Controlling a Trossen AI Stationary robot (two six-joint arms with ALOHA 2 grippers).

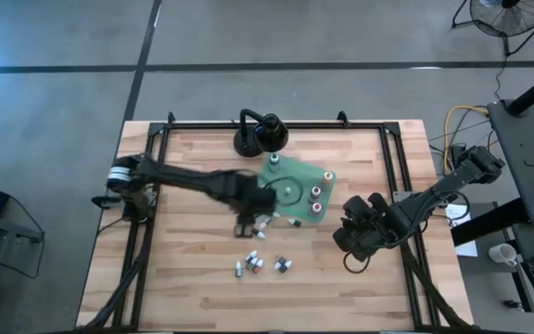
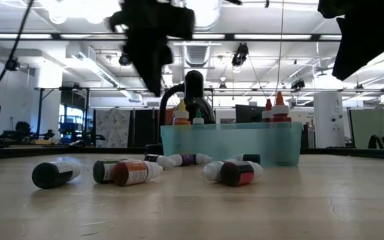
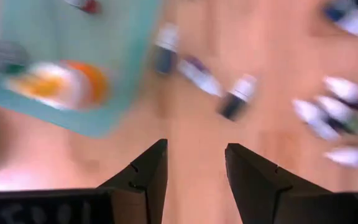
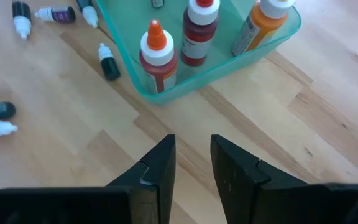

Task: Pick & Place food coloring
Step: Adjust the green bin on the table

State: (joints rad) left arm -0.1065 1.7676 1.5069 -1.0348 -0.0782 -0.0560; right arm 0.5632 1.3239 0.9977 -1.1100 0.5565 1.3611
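The food coloring bottles are small, with whitish nozzles and coloured labels. Several stand upright in a shallow teal tray [image 1: 297,186], among them a red one [image 4: 157,57] and an orange one [image 4: 261,25]. Others lie on their sides on the wooden table, near the tray [image 3: 235,98] and toward the near edge [image 1: 248,265] [image 2: 133,172]. My left gripper [image 1: 251,225] [image 3: 196,165] hovers open above the loose bottles beside the tray's near-left corner. My right gripper [image 1: 347,241] [image 4: 192,158] hangs open over bare wood, right of the tray.
A black round-based stand [image 1: 260,135] sits just beyond the tray's far side. Black rails [image 1: 392,162] frame the table on the left, right and far sides. Bare wood lies along the near edge [image 1: 341,297] and the left part of the table [image 1: 174,250].
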